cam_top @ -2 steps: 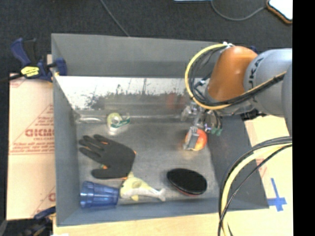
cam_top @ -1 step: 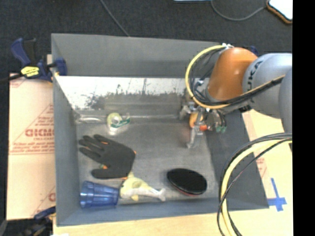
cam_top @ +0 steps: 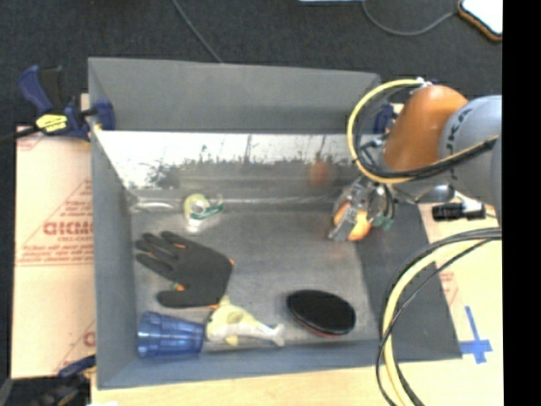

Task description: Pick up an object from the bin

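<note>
The grey metal bin [cam_top: 279, 256] lies beneath me; by its right wall my claw [cam_top: 361, 220] is clenched round a small orange-yellow lump [cam_top: 360, 227], held high, I judge, so it snags nothing.

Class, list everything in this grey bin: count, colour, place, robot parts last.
bin: one, grey, centre
glove: one, black with orange fingertips, left floor
small roll: one, whitish-green, back left
oval disc: one, black, red-rimmed, front right
plastic piece: one, blue, front-left corner
toy: one, cream, front, beside the blue piece
lump: one, orange-yellow, at the gripper's tip; held or not, unclear
gripper: one, metal, near right wall
arm: one, grey with orange cover, from right
</note>
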